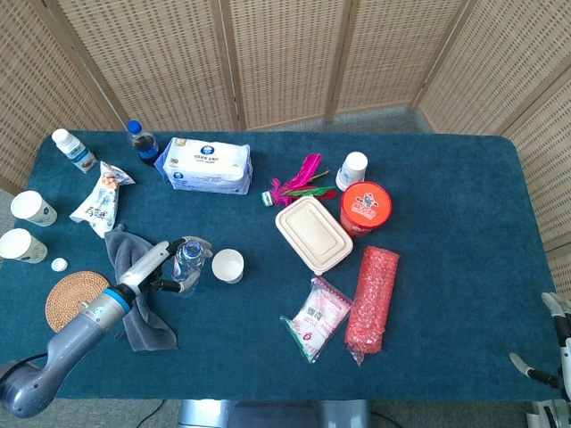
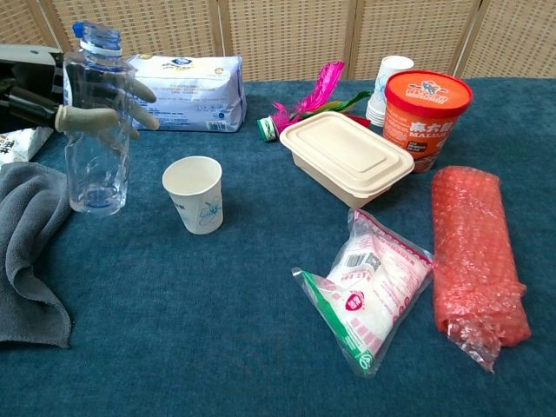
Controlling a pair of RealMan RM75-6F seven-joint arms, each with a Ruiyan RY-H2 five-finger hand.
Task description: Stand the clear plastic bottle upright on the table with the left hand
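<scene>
Clear plastic bottle [image 2: 96, 122] is held upright above the counter [image 2: 226, 330], gripped near its top by the left robot hand [image 2: 82, 104]. A gray cloth [image 2: 30, 248] lies just left of it, a paper cup [image 2: 194, 193] just right, a tissue pack [image 2: 187, 91] behind.

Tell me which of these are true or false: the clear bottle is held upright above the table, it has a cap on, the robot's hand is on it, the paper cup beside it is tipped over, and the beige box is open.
1. The clear bottle is held upright above the table. True.
2. The bottle has a cap on. False: its neck is open.
3. The left hand has its fingers around the bottle. True.
4. The paper cup beside it is tipped over. False: it stands upright, mouth up.
5. The beige box is open. False: its lid is on.
</scene>
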